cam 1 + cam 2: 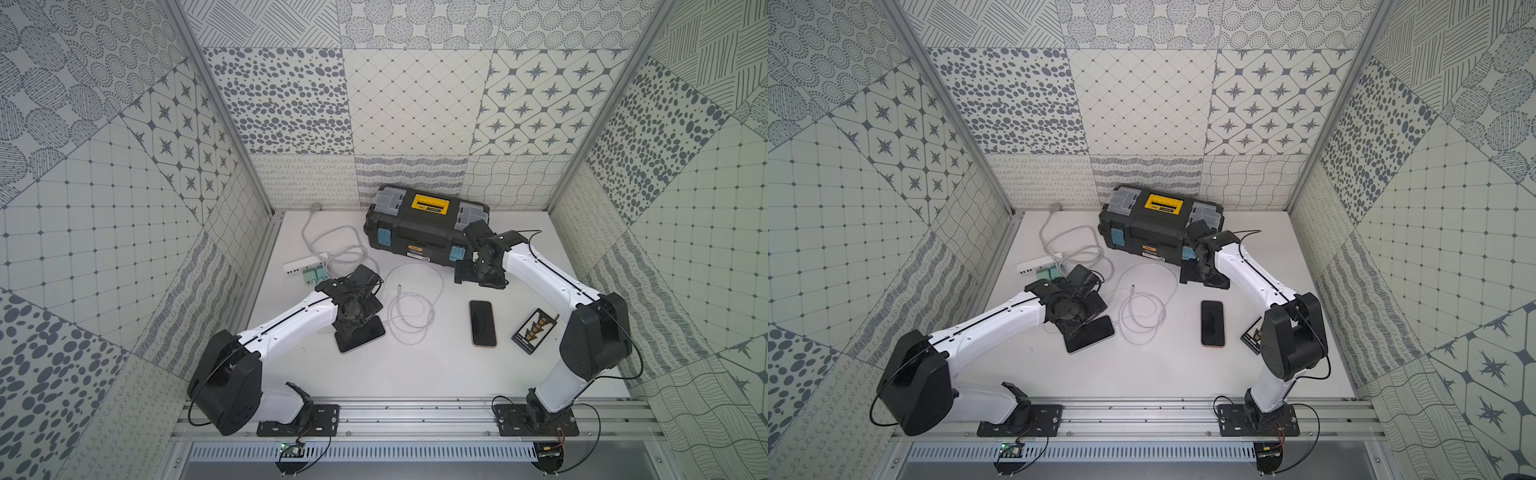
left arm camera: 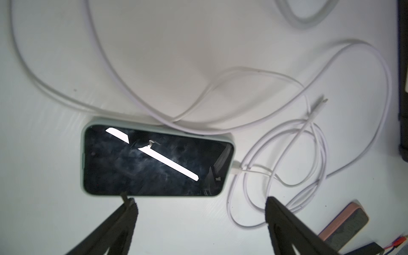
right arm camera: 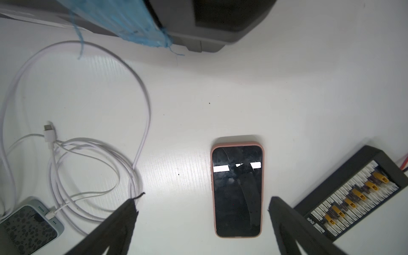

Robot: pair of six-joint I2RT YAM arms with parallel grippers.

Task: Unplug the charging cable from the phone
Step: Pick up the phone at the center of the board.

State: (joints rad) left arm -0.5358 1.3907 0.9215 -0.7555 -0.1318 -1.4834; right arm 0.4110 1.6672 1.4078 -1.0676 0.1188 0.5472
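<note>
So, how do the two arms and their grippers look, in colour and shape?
Both arms, left arm and right arm, have white rounded links with bulky black joint housings. A thin black cable loops out along each. The left gripper and right gripper are black, with tapered, wedge-shaped fingers.

Bright, even overhead light is cast. White glare strips are mirrored on the green-cased phone [image 2: 154, 172] and pink-cased phone [image 3: 237, 198]; the toolbox [image 3: 209, 19] is blurred.
</note>
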